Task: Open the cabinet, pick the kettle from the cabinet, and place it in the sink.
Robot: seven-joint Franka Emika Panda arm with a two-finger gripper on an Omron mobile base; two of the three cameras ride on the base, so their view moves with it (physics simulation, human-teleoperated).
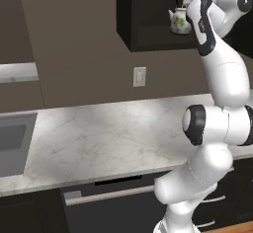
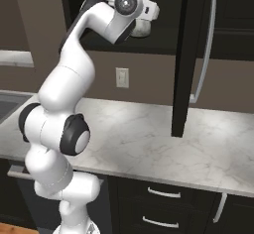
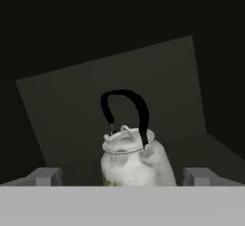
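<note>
base views flank the arm; hand view faces kettle (image 3: 129, 160) closely.

From my seat the light is flat and even, as rendered scenes are, with no lamp I can place. The marble counter (image 1: 113, 133) is a bright surface in both base views, softly lit without glare. Above the counter, the inside of the open cabinet (image 1: 148, 10) is very dim; I get little detail there. In the hand view the cabinet interior is almost black above the kettle (image 3: 131, 165), and the back panel behind the kettle is a murky grey. The kettle itself looks pale and slightly soft, its edges blocky. All three pictures are coarse, with mild smearing.
</note>
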